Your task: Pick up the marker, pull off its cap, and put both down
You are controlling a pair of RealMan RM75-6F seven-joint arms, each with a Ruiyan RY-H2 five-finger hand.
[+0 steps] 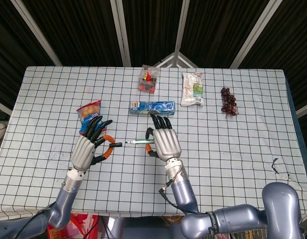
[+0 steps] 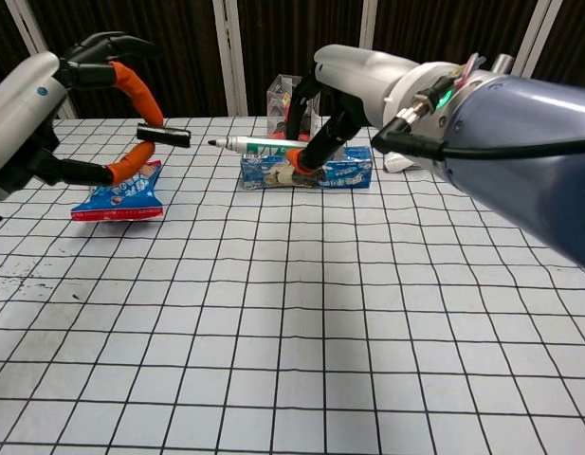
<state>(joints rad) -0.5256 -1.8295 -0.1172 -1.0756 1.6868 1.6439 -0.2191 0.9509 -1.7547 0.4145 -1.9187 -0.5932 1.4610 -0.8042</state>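
Left hand [image 2: 45, 104] pinches the cap [image 2: 163, 135], right hand [image 2: 354, 81] holds the marker [image 2: 259, 145], in front of a blue box [image 2: 339, 171].

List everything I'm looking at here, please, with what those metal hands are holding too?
Marker: one, white and green, uncapped, held above the table.
Cap: one, black, held just left of the marker's tip.
Snack bag: one, blue and orange, left.
Long box: one, blue, centre.
Clear box: one, red contents, far centre.
White packet: one, far right of centre.
Dark cluster: one, far right.
Table: one, white checked cloth.
Left hand: pinches the cap.
Right hand: holds the marker.
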